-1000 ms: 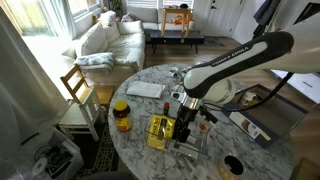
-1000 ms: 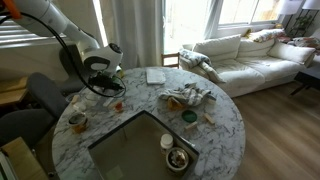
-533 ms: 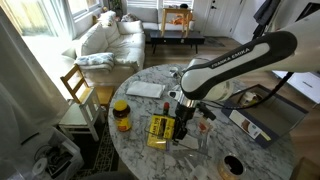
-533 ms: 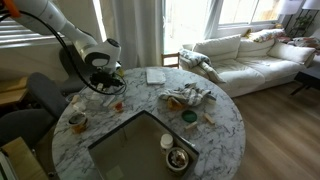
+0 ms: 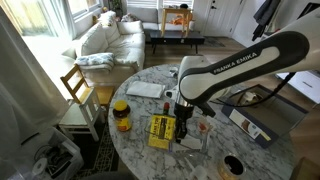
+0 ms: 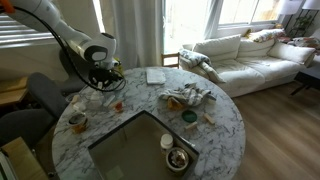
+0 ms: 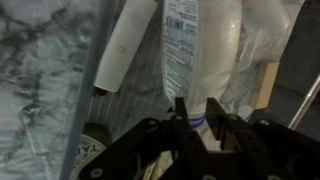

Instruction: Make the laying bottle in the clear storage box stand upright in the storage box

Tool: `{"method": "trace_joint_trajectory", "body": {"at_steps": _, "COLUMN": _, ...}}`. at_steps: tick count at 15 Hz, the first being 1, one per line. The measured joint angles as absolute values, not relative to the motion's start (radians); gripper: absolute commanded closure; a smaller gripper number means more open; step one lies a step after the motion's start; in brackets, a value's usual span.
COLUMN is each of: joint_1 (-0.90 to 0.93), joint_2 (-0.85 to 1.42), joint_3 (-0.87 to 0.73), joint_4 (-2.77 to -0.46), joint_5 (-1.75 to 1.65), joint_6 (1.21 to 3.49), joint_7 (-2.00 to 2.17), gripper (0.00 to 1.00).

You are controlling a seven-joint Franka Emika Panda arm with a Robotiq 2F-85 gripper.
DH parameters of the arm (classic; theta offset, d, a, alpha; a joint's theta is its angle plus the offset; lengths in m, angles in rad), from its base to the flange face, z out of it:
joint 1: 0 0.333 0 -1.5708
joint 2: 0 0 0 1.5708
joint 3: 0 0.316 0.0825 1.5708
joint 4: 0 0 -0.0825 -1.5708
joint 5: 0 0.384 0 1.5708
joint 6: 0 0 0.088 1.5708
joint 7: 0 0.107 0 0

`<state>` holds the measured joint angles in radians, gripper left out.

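Observation:
In the wrist view my gripper (image 7: pixel 196 103) is partly open around the narrow, blue-banded end of the laying bottle (image 7: pixel 195 45), a slim pale bottle with a printed label. The bottle stretches away from the fingers over the ribbed floor of the clear storage box (image 7: pixel 140 100). A white tube (image 7: pixel 125 45) lies beside it in the box. In an exterior view the gripper (image 5: pixel 186 128) reaches down into the box (image 5: pixel 198 141) just beside the yellow packet (image 5: pixel 160 131). From the far side the gripper (image 6: pixel 104 84) hides the bottle.
An orange-lidded jar (image 5: pixel 121 115) stands near the table's edge by the packet. A dark labelled bottle (image 7: pixel 92 152) lies close to my fingers. A white pad (image 5: pixel 145 89), a grey box (image 5: pixel 250 124) and a dark cup (image 5: pixel 233 165) sit on the marble table (image 5: pixel 140 155). A chair (image 5: pixel 78 100) stands beside it.
The jaws have partly closed around the bottle's narrow end. The arm has shifted slightly over the box.

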<state>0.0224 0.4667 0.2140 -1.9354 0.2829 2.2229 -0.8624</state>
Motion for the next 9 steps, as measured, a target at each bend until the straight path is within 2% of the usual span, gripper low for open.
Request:
{"method": "trace_joint_trajectory", "body": {"at_steps": 5, "joint_1": 0.028, "joint_2": 0.468, "joint_3": 0.215, "joint_4": -1.933, "joint_5": 0.229, "joint_6": 2.181, "joint_7": -0.862, "gripper": 0.02}}
{"method": "trace_joint_trajectory", "body": {"at_steps": 9, "joint_1": 0.029, "joint_2": 0.471, "joint_3": 0.217, "joint_4": -1.921, "joint_5": 0.210, "joint_6": 2.147, "joint_7": -0.870, "gripper": 0.00}}
